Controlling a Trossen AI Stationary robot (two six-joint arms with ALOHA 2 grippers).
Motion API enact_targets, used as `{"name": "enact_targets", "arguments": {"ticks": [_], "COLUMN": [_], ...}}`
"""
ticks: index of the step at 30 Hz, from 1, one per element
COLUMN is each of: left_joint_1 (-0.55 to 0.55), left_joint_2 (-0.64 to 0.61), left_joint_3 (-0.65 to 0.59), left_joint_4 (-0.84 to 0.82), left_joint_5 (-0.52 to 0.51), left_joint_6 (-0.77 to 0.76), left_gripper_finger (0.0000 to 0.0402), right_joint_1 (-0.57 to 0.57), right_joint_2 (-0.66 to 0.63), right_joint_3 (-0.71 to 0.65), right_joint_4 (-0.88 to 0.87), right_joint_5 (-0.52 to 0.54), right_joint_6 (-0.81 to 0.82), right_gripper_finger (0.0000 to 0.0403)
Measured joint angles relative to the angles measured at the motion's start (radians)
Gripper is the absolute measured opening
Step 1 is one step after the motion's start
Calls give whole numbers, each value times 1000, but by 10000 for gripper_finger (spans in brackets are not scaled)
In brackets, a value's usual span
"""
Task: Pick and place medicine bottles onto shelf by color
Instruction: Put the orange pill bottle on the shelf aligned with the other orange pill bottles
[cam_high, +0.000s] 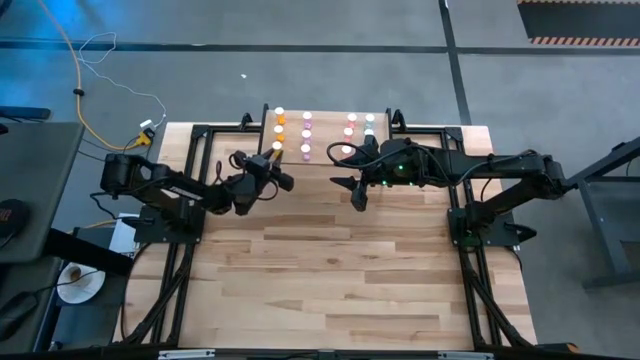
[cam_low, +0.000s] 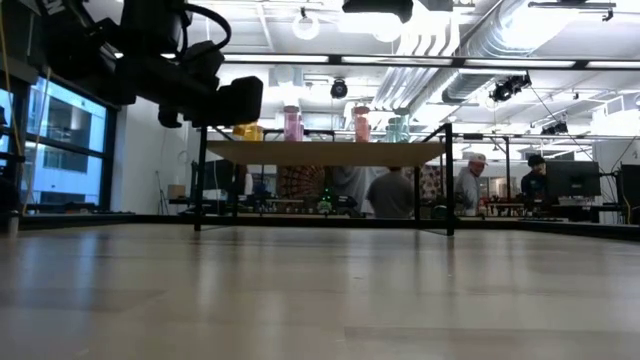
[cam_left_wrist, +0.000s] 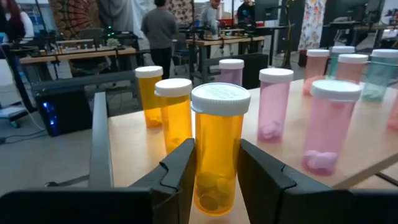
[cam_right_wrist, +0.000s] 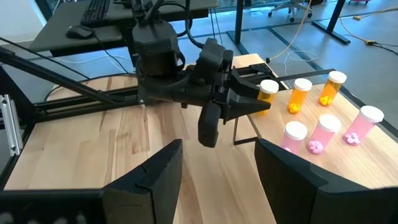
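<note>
Wooden tabletop (cam_high: 340, 270) fills the frame's middle. Shelf (cam_high: 325, 138) at upper centre carries rows of bottles: orange at left, pink (cam_left_wrist: 274, 102) in the middle, red and teal to the right. Left pincer (cam_left_wrist: 214, 177) at the shelf's left edge is clamped on an orange bottle (cam_left_wrist: 218, 146) standing upright on the shelf. Right pincer (cam_high: 354, 190) just below the shelf, fingers part open, holding nothing.

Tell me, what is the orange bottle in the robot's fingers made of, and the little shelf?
The orange bottle held by the left gripper looks like clear, shiny plastic: you can see the pills through it. Its white cap looks like duller plastic with a ribbed edge. The shelf top looks like pale, smooth wood, and its edge seems to be dark metal.
</note>
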Motion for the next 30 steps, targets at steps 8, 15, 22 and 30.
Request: {"name": "enact_targets", "arguments": {"ticks": [8,15,22,30], "left_joint_1": [17,16,16,16], "left_joint_2": [0,0,0,0], "left_joint_3": [0,0,0,0], "left_joint_4": [-14,-60,-64,-66], "left_joint_5": [34,-15,-16,-16], "left_joint_6": [-19,-78,-78,-77], "left_gripper_finger": [97,97,97,99], "right_joint_1": [0,0,0,0], "right_joint_2": [0,0,0,0], "right_joint_3": [0,0,0,0], "right_joint_4": [0,1,2,2], "right_joint_5": [0,0,0,0], "right_joint_6": [2,10,10,10], "right_gripper_finger": [193,193,193,193]}}
